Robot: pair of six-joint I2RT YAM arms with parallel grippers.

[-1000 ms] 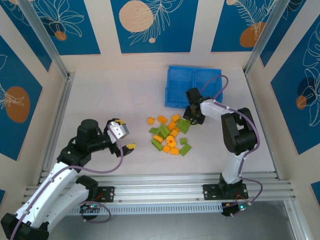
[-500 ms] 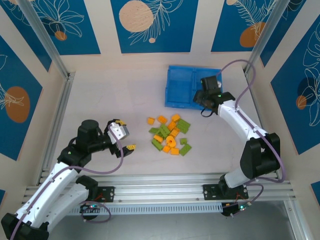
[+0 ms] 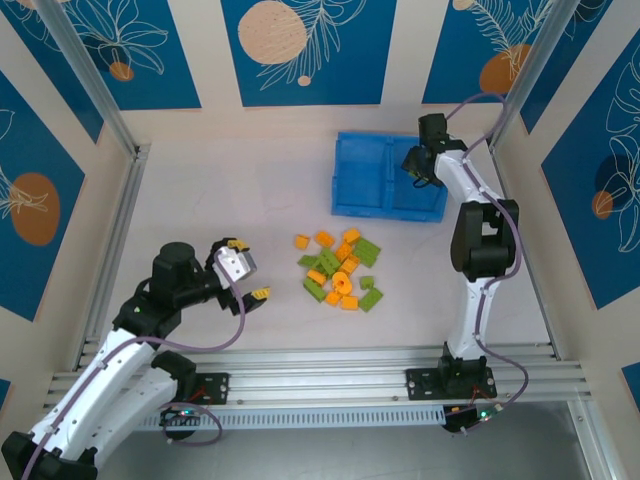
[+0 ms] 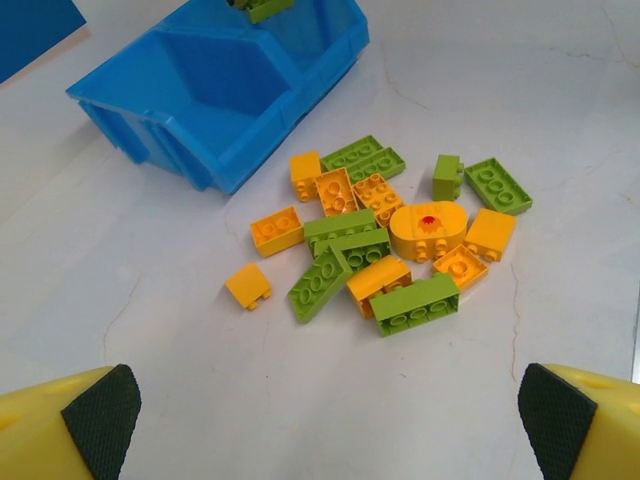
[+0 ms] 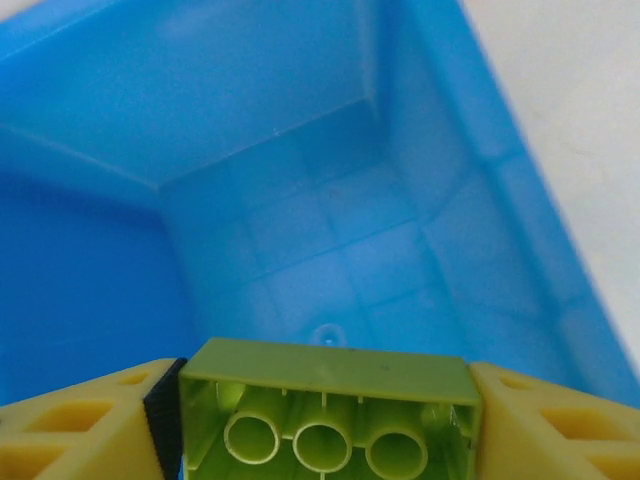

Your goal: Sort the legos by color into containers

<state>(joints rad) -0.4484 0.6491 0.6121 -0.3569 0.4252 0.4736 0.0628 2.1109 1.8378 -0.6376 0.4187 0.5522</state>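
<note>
Right gripper (image 5: 322, 425) is over the right-hand compartment of the blue tray (image 3: 360, 180), near its middle. A lime green brick (image 5: 330, 385) is clamped between its yellow fingers (image 5: 70, 425), both end faces in contact. The brick's hollow underside, with three round tubes, faces the wrist camera, and the brick hangs clear of the compartment floor. Tray is smooth glossy moulded plastic with sloped walls and a faint grid on the floor. Loose legos (image 4: 385, 235) lie in a tight scatter on the pale, faintly veined table (image 4: 560, 100), just near of the tray and not touching it. They are studded rectangular blocks in orange-yellow and lime green, plus one rounded orange piece. Left gripper (image 4: 320, 420) is spread wide and holds nothing. Its black knurled pads (image 4: 100, 405) hang near-left of the scatter.
</note>
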